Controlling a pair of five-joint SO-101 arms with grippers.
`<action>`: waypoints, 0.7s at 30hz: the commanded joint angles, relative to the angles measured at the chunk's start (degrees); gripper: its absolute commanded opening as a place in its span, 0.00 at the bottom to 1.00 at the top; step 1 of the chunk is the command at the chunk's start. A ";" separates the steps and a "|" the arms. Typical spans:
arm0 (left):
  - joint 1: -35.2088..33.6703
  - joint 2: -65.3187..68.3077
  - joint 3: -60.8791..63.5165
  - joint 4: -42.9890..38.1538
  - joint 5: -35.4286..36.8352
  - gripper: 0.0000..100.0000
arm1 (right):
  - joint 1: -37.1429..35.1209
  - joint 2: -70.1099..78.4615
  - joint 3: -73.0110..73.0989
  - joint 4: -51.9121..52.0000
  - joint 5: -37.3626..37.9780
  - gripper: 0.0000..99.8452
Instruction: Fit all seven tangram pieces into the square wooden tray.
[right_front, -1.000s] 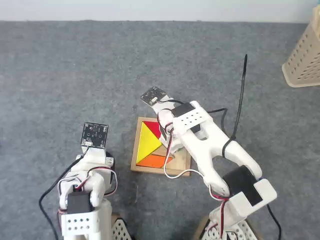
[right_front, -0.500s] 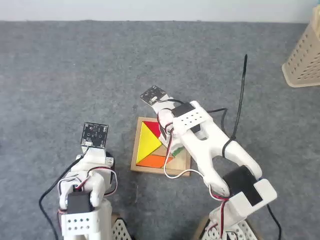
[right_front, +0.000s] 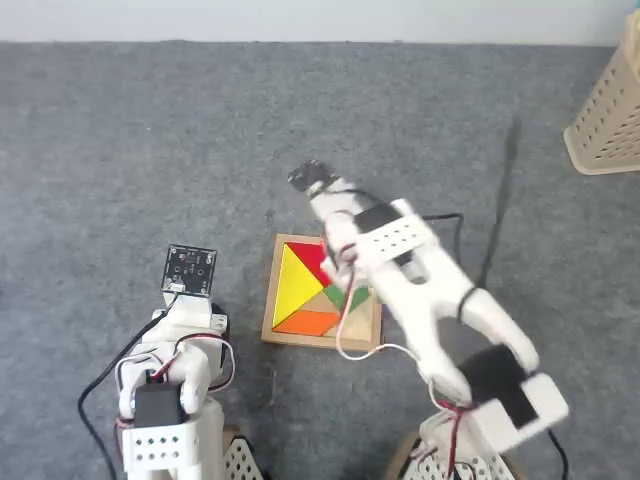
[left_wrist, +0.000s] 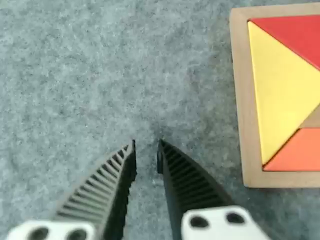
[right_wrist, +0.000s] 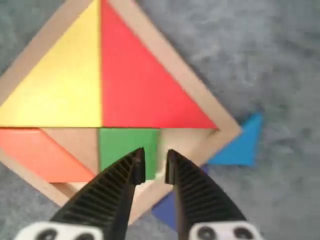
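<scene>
Right gripper (right_wrist: 155, 151) hovers over the green square (right_wrist: 120, 147) in the tray (right_wrist: 173, 65) — barely parted, empty; left gripper (left_wrist: 146, 145), 9 o'clock of it, likewise.

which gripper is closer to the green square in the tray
Right. The right gripper hangs directly over the green square inside the wooden tray. The left gripper is over bare carpet, outside the tray's edge on the yellow triangle's side.
</scene>
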 joint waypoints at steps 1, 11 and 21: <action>0.09 -1.23 -0.48 0.00 0.44 0.07 | 4.97 -8.66 -0.70 2.77 -0.09 0.13; 0.09 -1.23 -0.48 0.00 0.44 0.07 | 11.38 -1.71 -1.05 5.85 2.90 0.19; 0.09 -1.23 -0.48 0.00 0.44 0.07 | 10.86 -5.85 6.59 10.07 3.16 0.20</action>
